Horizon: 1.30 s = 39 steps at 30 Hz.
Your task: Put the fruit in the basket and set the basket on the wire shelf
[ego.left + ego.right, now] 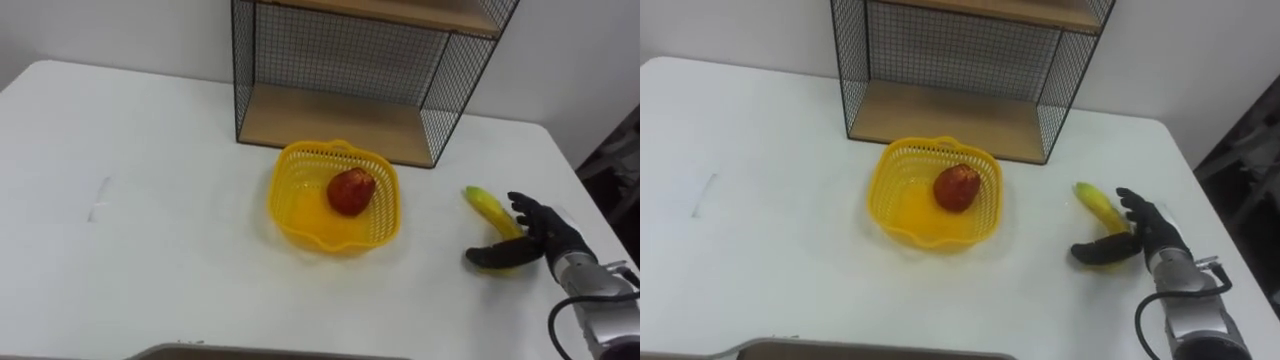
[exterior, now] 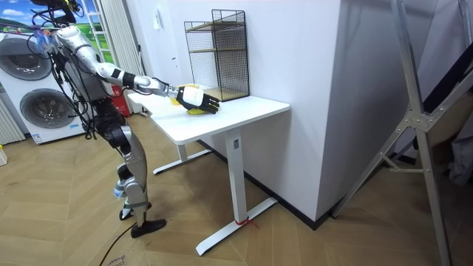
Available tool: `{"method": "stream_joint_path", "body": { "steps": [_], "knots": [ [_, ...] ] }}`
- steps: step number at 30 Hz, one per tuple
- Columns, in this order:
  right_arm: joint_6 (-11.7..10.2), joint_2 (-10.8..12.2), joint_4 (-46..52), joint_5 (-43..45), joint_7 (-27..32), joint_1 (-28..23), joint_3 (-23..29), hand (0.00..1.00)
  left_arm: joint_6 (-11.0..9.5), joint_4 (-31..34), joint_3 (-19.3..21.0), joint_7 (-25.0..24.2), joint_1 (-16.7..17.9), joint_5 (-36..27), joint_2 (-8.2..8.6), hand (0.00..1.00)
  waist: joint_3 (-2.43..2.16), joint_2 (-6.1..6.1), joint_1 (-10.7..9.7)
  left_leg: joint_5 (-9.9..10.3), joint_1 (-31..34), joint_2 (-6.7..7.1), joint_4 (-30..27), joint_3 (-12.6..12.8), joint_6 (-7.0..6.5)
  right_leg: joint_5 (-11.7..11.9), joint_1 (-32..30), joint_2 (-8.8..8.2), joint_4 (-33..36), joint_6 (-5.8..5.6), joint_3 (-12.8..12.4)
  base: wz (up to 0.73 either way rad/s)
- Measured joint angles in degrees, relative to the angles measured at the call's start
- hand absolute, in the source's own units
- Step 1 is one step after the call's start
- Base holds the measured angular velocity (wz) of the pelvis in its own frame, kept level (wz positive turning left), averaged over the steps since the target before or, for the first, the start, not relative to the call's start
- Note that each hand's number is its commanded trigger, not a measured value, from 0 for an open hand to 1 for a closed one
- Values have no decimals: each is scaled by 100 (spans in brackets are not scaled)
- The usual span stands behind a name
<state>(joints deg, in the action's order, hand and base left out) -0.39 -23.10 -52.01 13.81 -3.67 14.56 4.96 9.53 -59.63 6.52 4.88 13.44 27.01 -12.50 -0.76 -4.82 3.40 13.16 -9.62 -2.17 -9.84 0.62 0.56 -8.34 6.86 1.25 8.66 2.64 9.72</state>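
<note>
A yellow plastic basket (image 1: 300, 210) sits on the white table (image 1: 150, 200) in front of the wire shelf (image 1: 340, 120). A red apple (image 1: 350, 190) lies inside it. To the basket's right a banana (image 1: 487, 207) lies on the table. My right hand (image 1: 545, 240) rests over the banana's near end, open, with the thumb (image 1: 490, 257) stretched out on one side and the fingers on the other. In the room view I stand at the table's end with my right hand (image 2: 196, 96) reaching out over the banana (image 2: 194, 111).
The wire shelf has a wooden bottom board (image 1: 330, 125) and an upper board (image 1: 400, 12), both bare. The table's right edge (image 1: 585, 190) runs close to my right hand. Washing machines (image 2: 37, 96) stand behind me in the room view.
</note>
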Motion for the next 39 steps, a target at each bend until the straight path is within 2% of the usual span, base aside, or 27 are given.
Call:
{"method": "stream_joint_path", "body": {
  "steps": [2,6,15,17,22,28,31,32,33,34,36,39],
  "knots": [
    [-6,-30,-47,244,39,15,-2,100,-1,3,4,-2,-8,1,-5,0,-26,45,5,0,-28,-1,5,5,0,-2,24,-1,0,-2,2,0],
    [13,-58,-183,579,174,153,73,100,-1,3,3,-45,-66,1,-22,0,-16,78,14,0,-49,-6,17,7,0,-8,28,2,-2,2,7,0],
    [188,-141,-243,1130,347,232,72,100,-3,2,-1,-106,-195,8,-30,0,22,23,157,0,-51,-8,35,41,0,-11,11,6,-8,-1,-1,-1],
    [208,-140,-246,1118,347,231,72,100,-3,2,-1,-141,-205,7,-30,0,39,13,164,0,-45,-9,35,44,0,-11,6,6,-11,-1,-7,0],
    [183,-138,-201,1065,347,234,71,100,-44,1,-53,-142,-301,3,-43,0,49,2,159,1,14,-8,35,60,0,-9,-61,3,3,-1,-30,-1],
    [192,-116,-87,414,349,206,-25,100,-136,-23,-150,-131,-371,-40,-61,0,52,2,166,1,-11,-24,67,148,0,-2,-88,57,10,3,-181,-9],
    [416,-92,339,-78,249,205,-168,100,-135,-1,-222,-129,-379,-59,-67,0,63,8,156,0,0,-47,110,260,1,22,-188,78,40,17,-283,-21],
    [422,-73,421,-147,208,204,-190,100,-136,0,-224,-129,-385,-60,-71,0,65,5,153,-1,8,-52,109,275,1,25,-199,74,56,21,-313,-26],
    [428,-17,650,-287,117,197,-225,100,-146,2,-233,-130,-402,-63,-75,0,100,-11,130,-1,12,-58,105,344,2,26,-226,77,111,22,-345,-21],
    [437,48,1103,-334,76,73,-233,100,-180,2,-234,-134,-403,-53,-70,0,112,5,102,-1,46,-58,108,395,2,26,-278,76,114,22,-371,-19],
    [436,110,1876,-489,41,-167,-230,100,-249,5,-210,-132,-394,-50,-72,0,113,41,90,-2,111,-57,106,435,1,29,-365,77,121,20,-405,-14],
    [419,114,2812,-779,48,-380,-230,100,-252,2,-213,-119,-351,-35,-65,0,80,113,94,-2,105,-52,101,473,0,34,-397,78,126,18,-404,-7]
  ]
}}
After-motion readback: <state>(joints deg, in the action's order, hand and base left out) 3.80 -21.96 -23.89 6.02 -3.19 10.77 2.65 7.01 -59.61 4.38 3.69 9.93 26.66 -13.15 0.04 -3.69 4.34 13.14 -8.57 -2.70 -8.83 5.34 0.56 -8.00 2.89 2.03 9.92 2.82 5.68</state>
